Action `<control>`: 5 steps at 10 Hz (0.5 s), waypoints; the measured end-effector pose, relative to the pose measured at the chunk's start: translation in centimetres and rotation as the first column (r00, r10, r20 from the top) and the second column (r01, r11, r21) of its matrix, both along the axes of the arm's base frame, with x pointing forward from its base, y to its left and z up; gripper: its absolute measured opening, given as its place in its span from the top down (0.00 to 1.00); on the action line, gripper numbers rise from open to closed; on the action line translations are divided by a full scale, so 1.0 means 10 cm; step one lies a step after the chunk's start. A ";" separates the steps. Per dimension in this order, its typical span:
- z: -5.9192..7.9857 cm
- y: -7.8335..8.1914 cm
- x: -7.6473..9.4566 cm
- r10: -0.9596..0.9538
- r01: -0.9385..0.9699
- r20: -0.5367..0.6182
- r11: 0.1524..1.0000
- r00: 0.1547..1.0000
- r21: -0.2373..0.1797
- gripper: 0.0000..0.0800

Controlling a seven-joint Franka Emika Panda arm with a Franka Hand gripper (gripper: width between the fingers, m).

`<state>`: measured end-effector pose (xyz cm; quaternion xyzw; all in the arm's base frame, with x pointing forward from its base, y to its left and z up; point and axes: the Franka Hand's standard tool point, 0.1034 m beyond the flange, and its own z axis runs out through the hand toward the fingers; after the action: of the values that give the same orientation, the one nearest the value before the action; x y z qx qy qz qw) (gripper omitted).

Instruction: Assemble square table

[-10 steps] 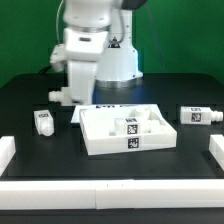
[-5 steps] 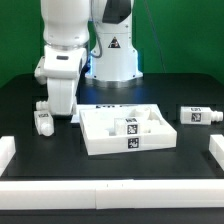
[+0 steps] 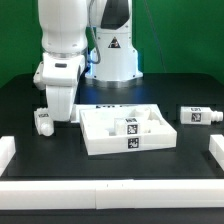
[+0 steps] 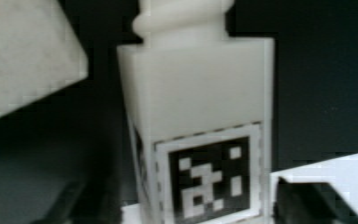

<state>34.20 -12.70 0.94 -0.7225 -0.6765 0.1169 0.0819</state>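
Note:
The square table top (image 3: 100,140), a white slab with a raised rim, lies in the middle of the black table. A tagged white part (image 3: 130,130) sits on it. One white leg (image 3: 41,122) lies at the exterior view's left and another (image 3: 195,116) at its right. My gripper (image 3: 54,112) hangs low right beside the left leg, its fingers hidden by the wrist. In the wrist view a third leg (image 4: 190,110) with its tag fills the middle. My gripper (image 4: 202,215) looks open, with a dark finger (image 4: 327,205) on either side of the leg.
Long plain white bars lie along the front (image 3: 110,190), the left (image 3: 5,150) and the right (image 3: 215,150) of the table. The marker board (image 3: 100,106) peeks out behind the table top. The robot base (image 3: 115,55) stands at the back.
The arm has swung to the exterior view's left, from behind the table top to over the left leg, and has come down a little. One leg has moved with it; the other parts have not moved.

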 end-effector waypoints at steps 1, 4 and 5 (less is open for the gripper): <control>0.00 0.00 0.00 0.000 0.000 0.000 1.000 1.000 0.000 0.32; 0.28 -0.02 0.04 -0.132 0.132 0.018 0.990 0.991 -0.047 0.20; 0.41 -0.02 0.07 -0.184 0.186 0.025 0.981 0.983 -0.060 0.19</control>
<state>34.87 -12.92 5.03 -0.7855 -0.6032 0.1230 0.0633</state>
